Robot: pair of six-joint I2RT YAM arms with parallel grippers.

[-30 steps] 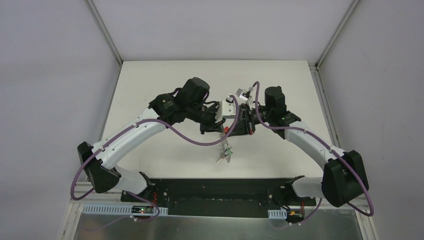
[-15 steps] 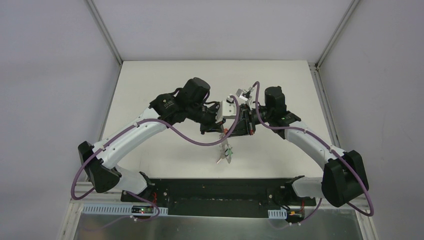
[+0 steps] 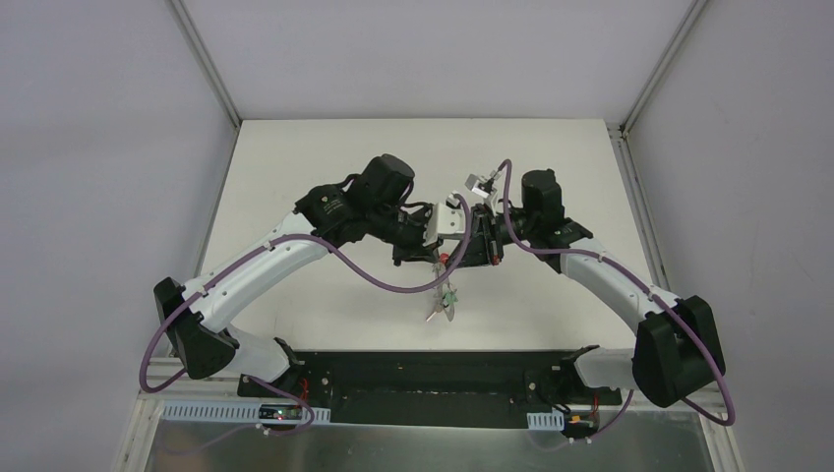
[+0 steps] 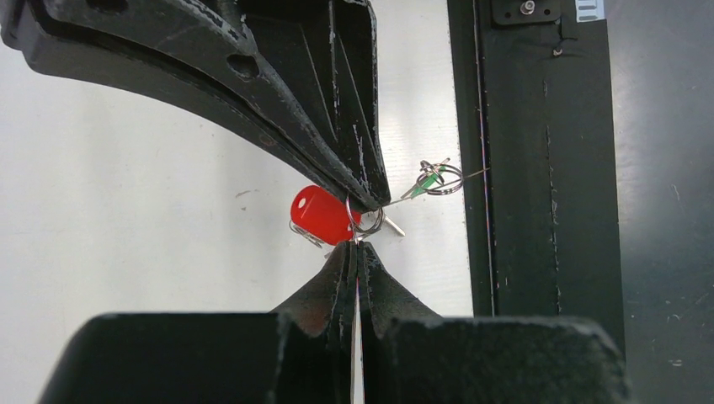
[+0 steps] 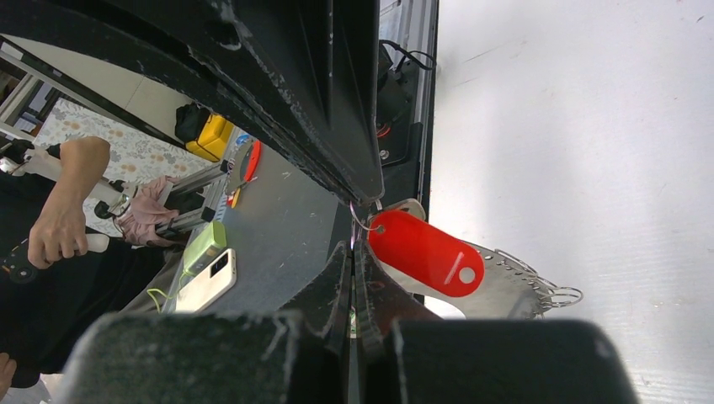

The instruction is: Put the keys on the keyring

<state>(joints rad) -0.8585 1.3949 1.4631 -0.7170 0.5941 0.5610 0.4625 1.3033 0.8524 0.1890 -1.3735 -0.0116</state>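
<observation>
Since both arms are nose to nose over the table [image 3: 325, 157], what's actually getting pinched here? (jo)

Using the red tag [image 4: 324, 215] as my marker: the left gripper [image 4: 355, 252] meets it just beside its lower edge, fingers squeezed tight. A thin bright wire runs down between them. I read that as the keyring [image 4: 471, 174], the same skinny wire that heads off from the tag toward the dark strip. (mik)

And the right one? (jo)

The right gripper [image 5: 354, 248] is clenched too, tip right against the small split ring [image 4: 368, 221] next to the tag. I can't tell if it's nipping that little ring or the wire itself. My guess on the why is that one arm holds the hoop up off the table so everything hangs free. The other would then work the tag's ring along the wire. The green key [image 4: 429, 178] sits further out along the wire from the tag and looks threaded on. From above, a silvery bunch [image 3: 445, 300] dangles just below the tag. (mik)

Black key? (jo)

Can't pick it out anywhere. I'd call this mid-threading on the red one. The risk I see is that the wire is thin and springy. Any slack in either pinch by the tag and the whole lot could drop. (mik)
</observation>
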